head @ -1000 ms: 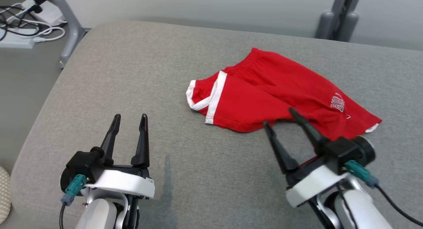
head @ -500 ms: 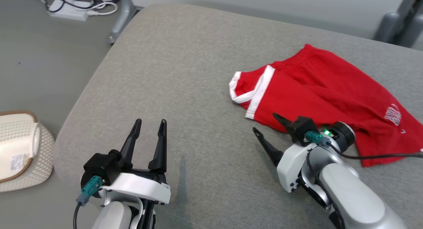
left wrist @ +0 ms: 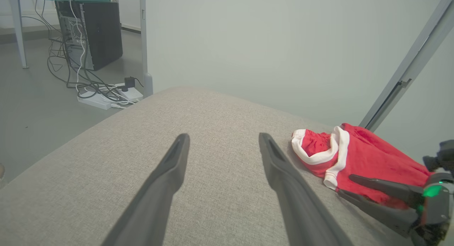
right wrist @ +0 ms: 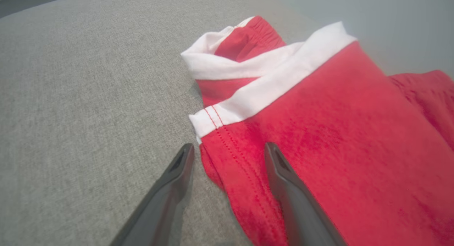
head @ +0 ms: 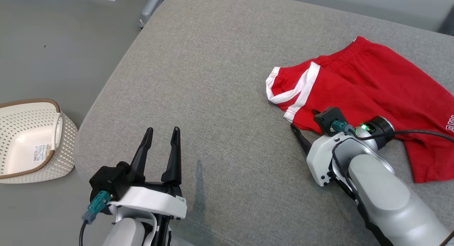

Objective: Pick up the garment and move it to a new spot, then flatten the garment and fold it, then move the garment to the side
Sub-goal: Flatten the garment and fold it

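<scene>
The red cloth shorts with white trim are lying crumpled on the right part of the wide grey fabric-covered cushion, with their white-edged end pointing toward the middle of the surface. The right gripper is hanging low at the near hem of these shorts. Its two dark fingers are standing wide apart and are holding nothing. In the right wrist view one finger is sitting over the bare grey fabric and the other over the red cloth (whether the tips are touching it, I cannot tell). The left gripper is hovering well apart from the shorts, above the near-left part of the cushion, with its fingers also spread open and empty. A white perforated plastic basket with a brown rim is standing on the grey floor, just beside the cushion's left edge.
</scene>
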### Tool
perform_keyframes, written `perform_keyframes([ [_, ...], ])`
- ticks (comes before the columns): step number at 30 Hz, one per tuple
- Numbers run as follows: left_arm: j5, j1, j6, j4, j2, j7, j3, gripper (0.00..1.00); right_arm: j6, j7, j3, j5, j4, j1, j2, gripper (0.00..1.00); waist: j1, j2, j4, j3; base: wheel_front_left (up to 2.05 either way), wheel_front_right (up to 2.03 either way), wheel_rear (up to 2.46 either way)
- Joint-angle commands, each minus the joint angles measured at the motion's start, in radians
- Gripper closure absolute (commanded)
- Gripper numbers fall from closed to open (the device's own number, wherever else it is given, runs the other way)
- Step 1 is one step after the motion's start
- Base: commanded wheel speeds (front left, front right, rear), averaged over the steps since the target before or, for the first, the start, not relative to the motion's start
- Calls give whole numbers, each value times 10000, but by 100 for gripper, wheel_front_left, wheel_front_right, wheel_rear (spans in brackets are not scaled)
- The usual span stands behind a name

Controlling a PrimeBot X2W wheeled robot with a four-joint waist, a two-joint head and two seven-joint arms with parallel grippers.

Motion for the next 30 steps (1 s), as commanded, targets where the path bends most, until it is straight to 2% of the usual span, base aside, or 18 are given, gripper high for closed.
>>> perform_keyframes([
  [1, -63, 20, 79, -72, 37, -45, -17, 0, -8, -139, 1, -71, 221, -195, -8, 0, 0, 0, 14, 46, 0, 0, 0],
  [7, -159, -22, 151, -143, 36, -47, -88, 0, -8, -378, -66, 26, 1126, -502, 129, 0, 0, 0, 38, 140, 0, 0, 0],
  [8, -166, -33, 156, -128, 36, -47, -92, 0, -8, -415, -75, 61, 1244, -530, 158, 42, 0, 0, 38, 139, 0, 0, 0],
  [9, -170, -46, 158, -104, 36, -47, -98, 0, -8, -469, -69, 88, 1352, -563, 178, 67, 0, 0, 37, 138, 0, 0, 0],
  [10, -165, -66, 154, -74, 36, -45, -111, 0, -8, -533, -73, 131, 1454, -599, 203, 100, 0, 0, 35, 130, 0, 0, 0],
  [20, 29, -204, -80, 379, 39, -47, -220, 0, -8, -1447, -496, 656, 1733, -315, 416, 100, 0, 0, -152, -464, 0, 0, 0],
  [27, 363, -49, -216, 580, 40, -46, 144, 0, -8, -1449, -143, 1235, 833, 215, 545, 100, 0, 0, -1066, -993, 0, 0, 0],
  [30, 511, -32, -287, 599, 37, -47, 309, 0, -8, -1277, 42, 1497, 176, 495, 366, 100, 0, 0, -1491, -1125, 0, 0, 0],
])
